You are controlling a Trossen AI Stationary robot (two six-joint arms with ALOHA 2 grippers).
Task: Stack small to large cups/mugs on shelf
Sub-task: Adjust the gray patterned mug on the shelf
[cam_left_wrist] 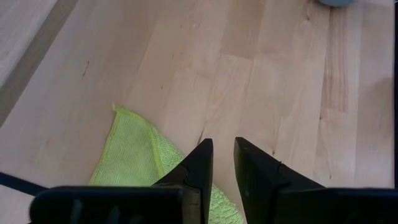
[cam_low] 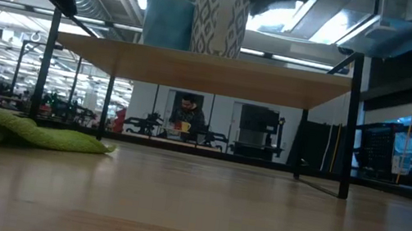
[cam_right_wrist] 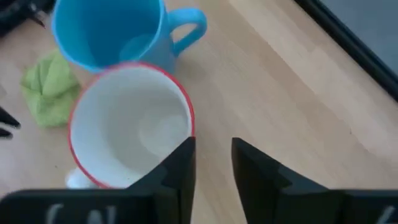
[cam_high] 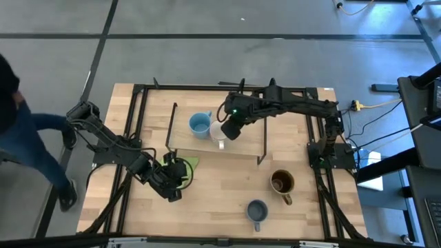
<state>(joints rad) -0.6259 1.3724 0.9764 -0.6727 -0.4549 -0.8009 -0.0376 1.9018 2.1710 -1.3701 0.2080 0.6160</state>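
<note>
Two mugs stand side by side on the shelf: a light blue mug and, touching it, a white mug with a red rim. My right gripper hangs open just above the white mug's rim, with only the shelf board showing between its fingers. A brown mug and a grey-blue mug stand upright on the table at the near right. My left gripper waits open over the table beside a green cloth.
The shelf's black wire ends rise on either side of the board. The green cloth lies on the table near the shelf's near left corner. A person stands beyond the table's left edge. Mostly bare table lies between the shelf and the near edge.
</note>
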